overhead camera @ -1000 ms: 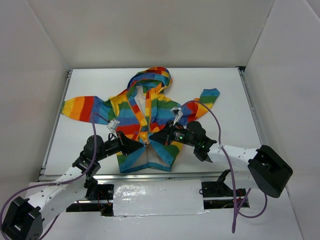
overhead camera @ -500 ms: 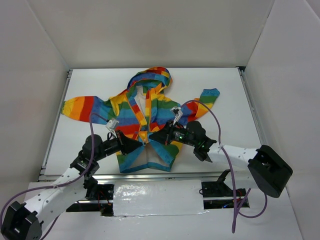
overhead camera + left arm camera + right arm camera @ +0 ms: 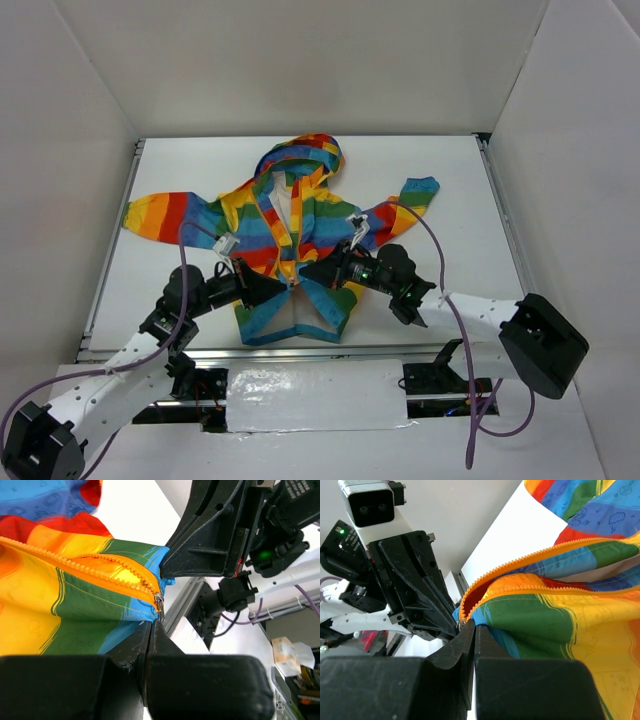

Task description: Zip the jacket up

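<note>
The left gripper [image 3: 151, 629] is clamped shut on the jacket [image 3: 262, 232] at the zipper [image 3: 107, 565] base. The right gripper [image 3: 473, 632] is pinched shut on the opposite edge. The wrist views show these grips. The top view shows the jacket spread at the worktop [image 3: 460, 190] centre, hood at 12 o'clock.
</note>
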### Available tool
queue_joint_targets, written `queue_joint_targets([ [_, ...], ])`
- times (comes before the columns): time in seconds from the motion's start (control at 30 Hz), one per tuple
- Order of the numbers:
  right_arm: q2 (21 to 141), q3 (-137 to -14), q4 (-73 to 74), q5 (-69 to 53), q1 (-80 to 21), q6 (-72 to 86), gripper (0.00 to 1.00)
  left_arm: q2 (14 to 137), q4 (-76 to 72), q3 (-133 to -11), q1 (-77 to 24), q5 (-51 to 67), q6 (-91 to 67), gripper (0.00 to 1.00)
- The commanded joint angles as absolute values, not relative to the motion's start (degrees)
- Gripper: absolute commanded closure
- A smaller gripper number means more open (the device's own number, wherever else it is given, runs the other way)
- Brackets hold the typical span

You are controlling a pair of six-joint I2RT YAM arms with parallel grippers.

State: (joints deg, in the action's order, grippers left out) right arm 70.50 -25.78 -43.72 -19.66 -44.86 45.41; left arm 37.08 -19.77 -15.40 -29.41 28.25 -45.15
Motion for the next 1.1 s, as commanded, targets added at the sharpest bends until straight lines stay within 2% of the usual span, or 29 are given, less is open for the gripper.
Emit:
queue_joint_targets([
  [0.0,67.42,-24.62,-52.37,-12.83,-43.24,46.58,1.00,37.79,-20.21,-16.18,-29.62,35.33,-45.09,1.00],
  [0.43,68.73,-26.19,-52.74,-9.05,-42.80,54.14,1.00,37.70,-23.20,-12.13,-29.71,37.00,-45.70,1.00],
  [0.57,69.43,-26.90,-51.07,-11.25,-42.89,53.62,1.00,38.67,-24.95,-11.34,-29.71,36.48,-46.40,1.00],
  [0.9,72.33,-26.28,-49.49,-11.17,-42.98,55.19,1.00,48.33,-45.77,-7.12,-29.71,39.37,-55.19,1.00],
  [1.07,73.56,-27.16,-46.14,-9.84,-43.06,55.55,0.98,49.13,-47.47,-6.77,-29.71,38.50,-57.65,1.00],
])
